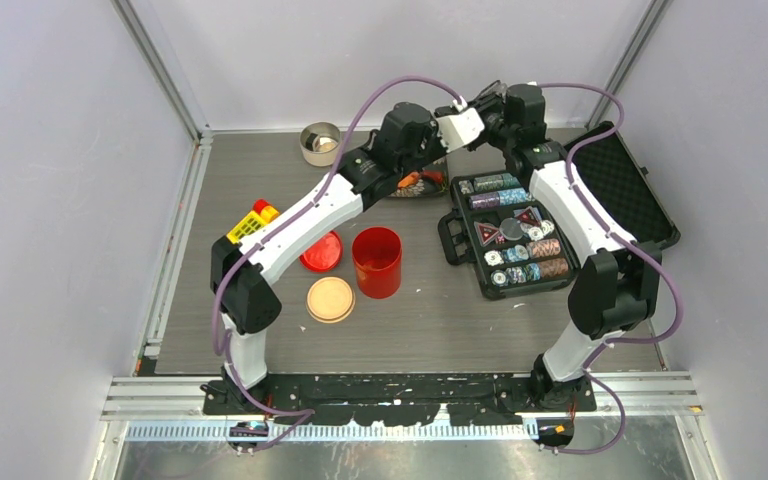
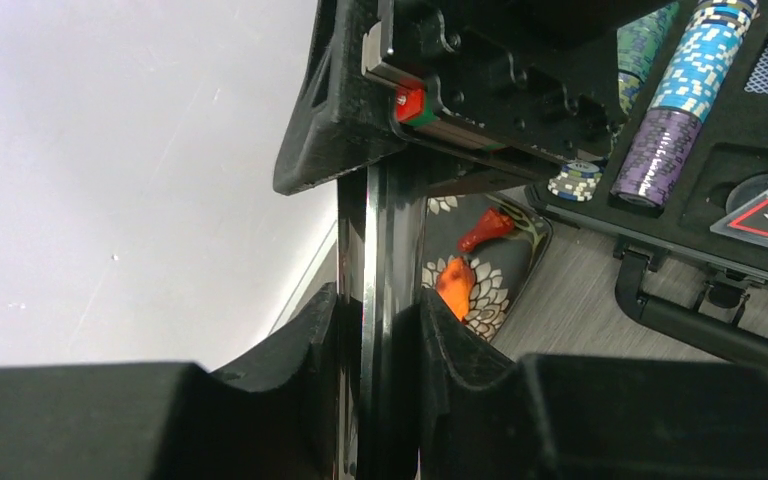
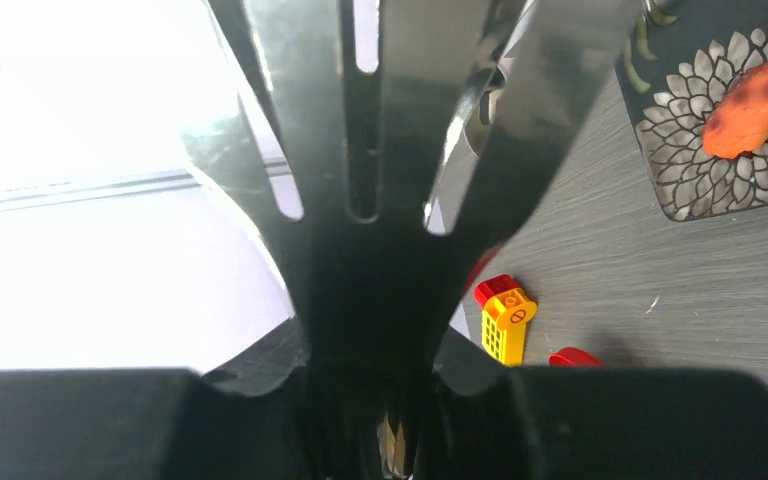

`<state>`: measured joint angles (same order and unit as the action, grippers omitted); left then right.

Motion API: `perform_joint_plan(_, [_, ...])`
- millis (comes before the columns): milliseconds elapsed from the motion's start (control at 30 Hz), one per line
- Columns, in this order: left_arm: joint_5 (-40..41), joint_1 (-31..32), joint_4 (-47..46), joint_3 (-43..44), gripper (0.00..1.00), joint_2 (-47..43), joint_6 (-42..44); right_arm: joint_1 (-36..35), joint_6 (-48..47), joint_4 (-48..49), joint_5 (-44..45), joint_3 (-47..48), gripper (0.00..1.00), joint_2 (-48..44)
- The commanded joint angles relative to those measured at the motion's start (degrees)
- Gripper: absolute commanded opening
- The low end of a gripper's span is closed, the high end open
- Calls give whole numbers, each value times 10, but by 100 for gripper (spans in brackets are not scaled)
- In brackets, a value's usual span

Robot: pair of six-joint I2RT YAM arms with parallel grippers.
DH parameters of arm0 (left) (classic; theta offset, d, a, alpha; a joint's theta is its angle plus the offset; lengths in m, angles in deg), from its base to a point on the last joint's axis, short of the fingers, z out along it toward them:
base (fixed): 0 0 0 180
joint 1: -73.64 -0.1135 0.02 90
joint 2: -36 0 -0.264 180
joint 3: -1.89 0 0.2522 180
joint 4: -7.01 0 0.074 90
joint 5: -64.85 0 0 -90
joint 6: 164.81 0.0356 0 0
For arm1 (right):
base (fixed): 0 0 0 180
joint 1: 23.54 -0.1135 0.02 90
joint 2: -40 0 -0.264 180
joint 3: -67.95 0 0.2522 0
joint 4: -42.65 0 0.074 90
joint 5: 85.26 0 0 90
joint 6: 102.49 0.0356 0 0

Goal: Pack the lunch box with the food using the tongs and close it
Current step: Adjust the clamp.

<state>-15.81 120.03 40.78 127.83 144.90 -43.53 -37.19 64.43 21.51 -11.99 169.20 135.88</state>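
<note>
Cream tub (image 1: 320, 143) sits far back left; red lid (image 1: 321, 252) and beige lid (image 1: 330, 299) lie flat just beside the open red canister (image 1: 377, 262). Your left gripper (image 2: 378, 312) is clamped narrow on the tongs (image 2: 375, 240), near the plate (image 2: 535, 240) of orange food (image 2: 455, 283). Your right gripper (image 3: 370, 365) pinches the same tongs below the slotted tips. They look like thin, stiff, slick, springy steel that will likely twist, so take them mid-arm with the flat sides against the pads

I see open black poker-chip case (image 1: 630, 190) at right of grey table (image 1: 460, 320), lid laid back, chip stacks (image 1: 500, 183) in rows inside. Yellow-and-red toy block (image 1: 252, 222) near left edge. Dark flower-patterned plate (image 3: 680, 160) far centre, just left of case.
</note>
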Motion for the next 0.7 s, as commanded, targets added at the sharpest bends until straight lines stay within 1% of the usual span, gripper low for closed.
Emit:
perform_joint_plan(0, [-17,1,1,33,25,-36,-41,-1,16,37,7,23,19,-2])
perform_joint_plan(33, [-19,1,8,35,28,-36,-45,-1,17,37,6,23,13,-2])
perform_joint_plan(100, [-15,0,26,43,37,-34,-57,2,19,37,4,23,3,-4])
perform_joint_plan(133, [-14,-2,41,50,42,-32,-68,4,19,38,4,22,1,-5])
perform_joint_plan(167, [-17,-5,60,68,48,-29,-81,6,20,40,5,20,0,-6])
perform_joint_plan(333, [-74,-35,186,169,64,-5,-179,14,18,58,0,8,0,-13])
perform_joint_plan(500, [-177,-75,264,228,71,10,-289,16,13,91,-9,-8,0,-19])
perform_joint_plan(667, [-281,-101,313,257,71,24,-348,16,4,124,-22,-16,0,-20])
